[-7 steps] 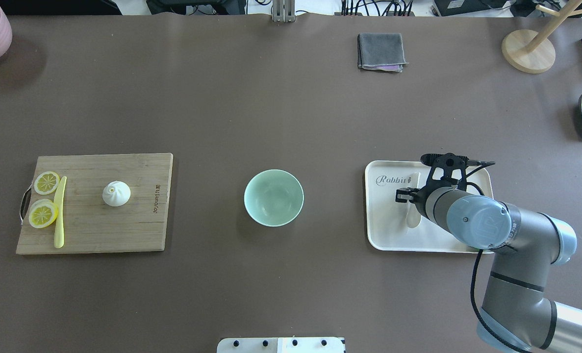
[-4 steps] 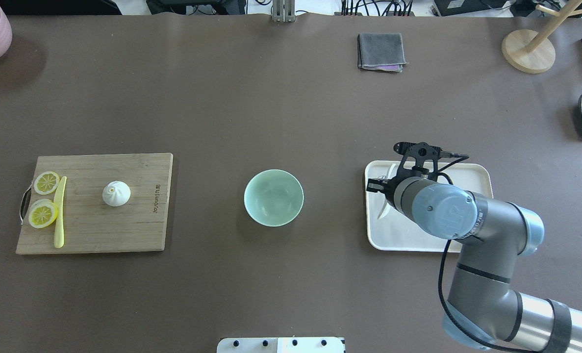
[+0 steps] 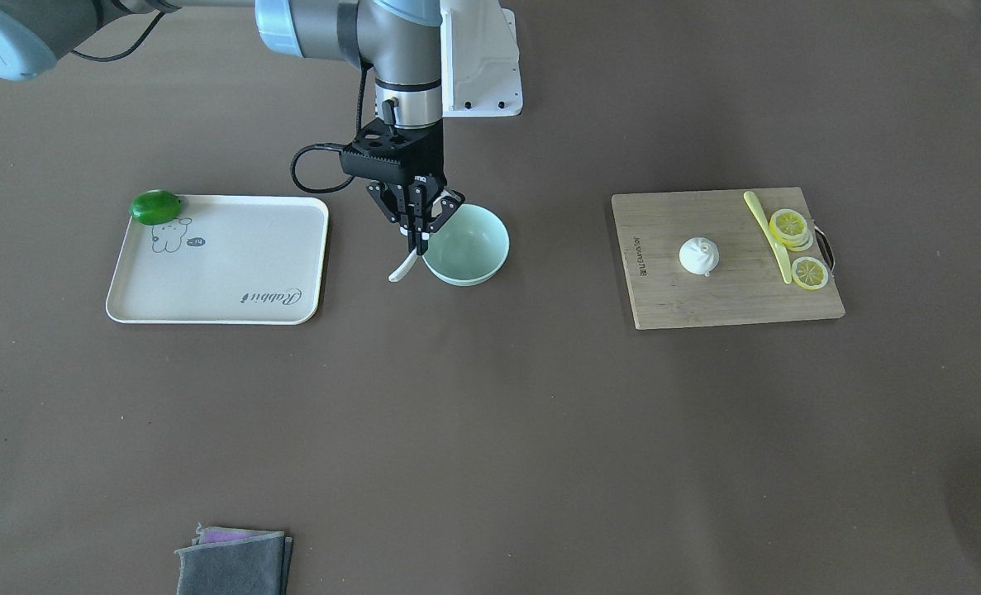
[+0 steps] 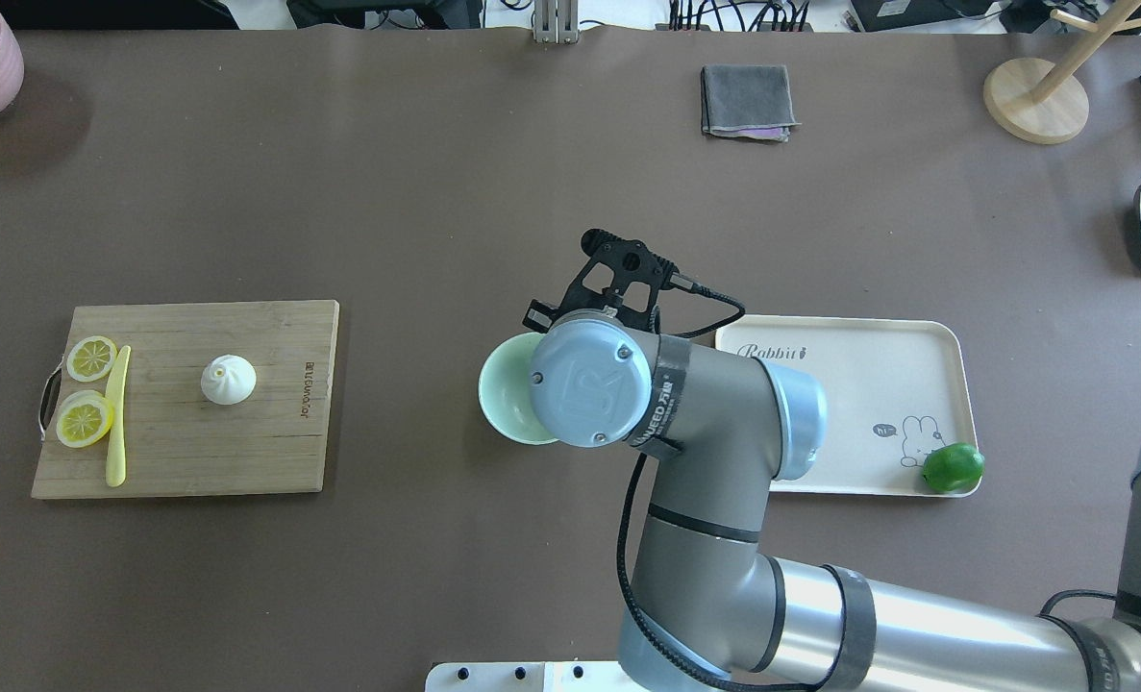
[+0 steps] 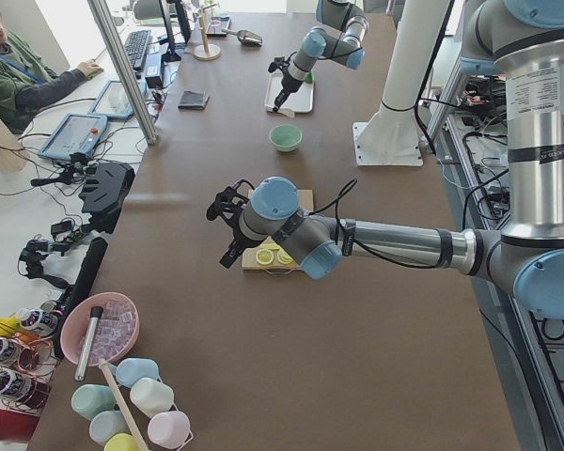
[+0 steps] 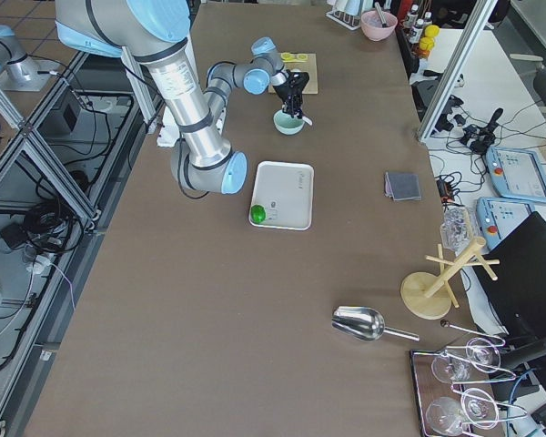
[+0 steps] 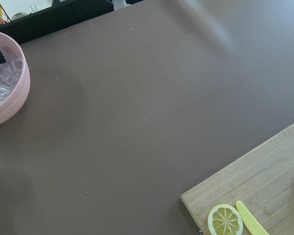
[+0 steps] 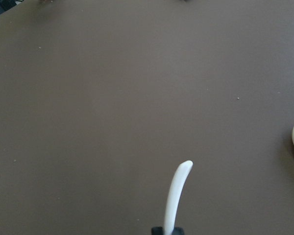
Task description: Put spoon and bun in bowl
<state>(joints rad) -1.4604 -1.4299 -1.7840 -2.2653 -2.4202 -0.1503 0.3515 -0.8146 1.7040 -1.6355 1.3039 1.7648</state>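
A: What has moved in the last second?
B: The right arm (image 4: 714,452) has swung off the tray (image 3: 234,281) toward the robot's left and taken the spoon (image 3: 401,266) along. The lime (image 3: 155,207) it covered now shows. Nothing else has shifted.
A: How much room is there around the jaws?
B: Plenty. On the operators' side of the right gripper (image 3: 414,237) the table (image 3: 490,430) runs bare to its edge, where only a folded grey cloth (image 3: 234,564) lies.
A: And sideways?
B: Well apart on the jaws' left is the cutting board (image 3: 705,304), its short edge facing them across open table. On their right is the tray, with a strip of bare table between its rounded edge and the fingers. The bowl (image 3: 483,263) is just beside the jaws on their left; they hang at its tray-side rim.
A: The other arm?
B: The left gripper (image 5: 228,256) hovers over bare table past the board's handle end. Whether its jaws are apart I cannot tell.
A: The bun?
B: The bun (image 3: 698,255) sits upright mid-board, far to the jaws' left, apart from the knife (image 3: 767,231) and lemon slices (image 3: 790,225).
A: The spoon?
B: The right jaws are clamped on one end of it. The slim free end slants down on the tray side, outside the bowl's rim, over bare table. The lime rests at the tray's corner farthest from the jaws.
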